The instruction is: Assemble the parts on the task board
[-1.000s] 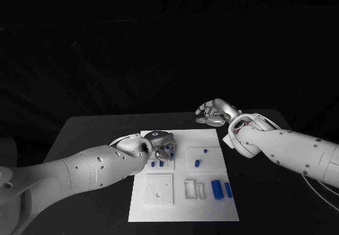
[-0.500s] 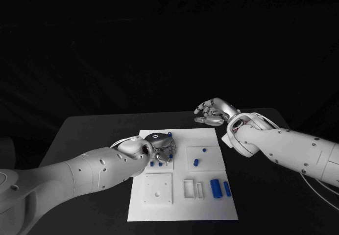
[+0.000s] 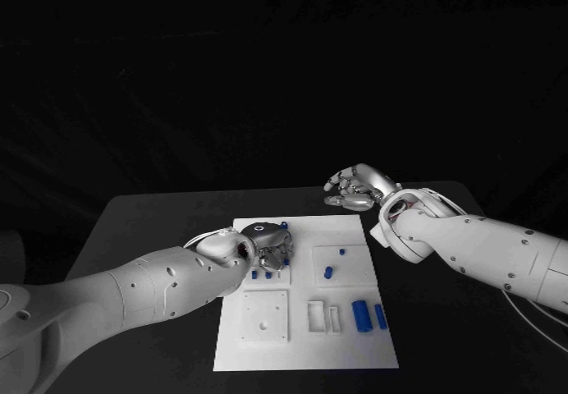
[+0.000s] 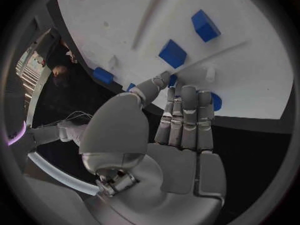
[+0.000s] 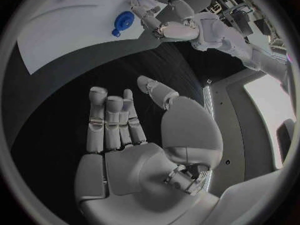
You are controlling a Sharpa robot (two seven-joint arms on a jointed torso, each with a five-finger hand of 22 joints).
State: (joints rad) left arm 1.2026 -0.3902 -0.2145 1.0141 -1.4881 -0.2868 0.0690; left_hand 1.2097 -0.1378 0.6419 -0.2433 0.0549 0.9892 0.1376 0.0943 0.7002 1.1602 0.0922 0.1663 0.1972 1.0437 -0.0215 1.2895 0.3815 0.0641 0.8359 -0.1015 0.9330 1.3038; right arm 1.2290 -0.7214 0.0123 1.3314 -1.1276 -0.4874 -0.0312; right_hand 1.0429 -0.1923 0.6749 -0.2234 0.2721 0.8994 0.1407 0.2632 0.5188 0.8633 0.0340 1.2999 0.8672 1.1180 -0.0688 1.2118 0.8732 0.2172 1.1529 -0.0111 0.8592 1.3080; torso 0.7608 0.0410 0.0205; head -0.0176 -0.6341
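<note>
The white task board lies in the middle of the black table. My left hand is over its far left part, fingers reaching down to the plate beside two small blue parts. In the left wrist view the fingers lie bent and close together on the board, with blue parts just beyond the tips; whether one is pinched is unclear. My right hand hovers off the board's far right corner, fingers partly curled and holding nothing. Two blue cylinders lie near the right.
More small blue parts sit in the board's right middle block. A white plate with holes and a slotted piece lie on the near half. In the right wrist view a round blue part sits beside my left hand.
My left hand has sunk slightly closer to the board's far left part. The right hand has barely shifted.
</note>
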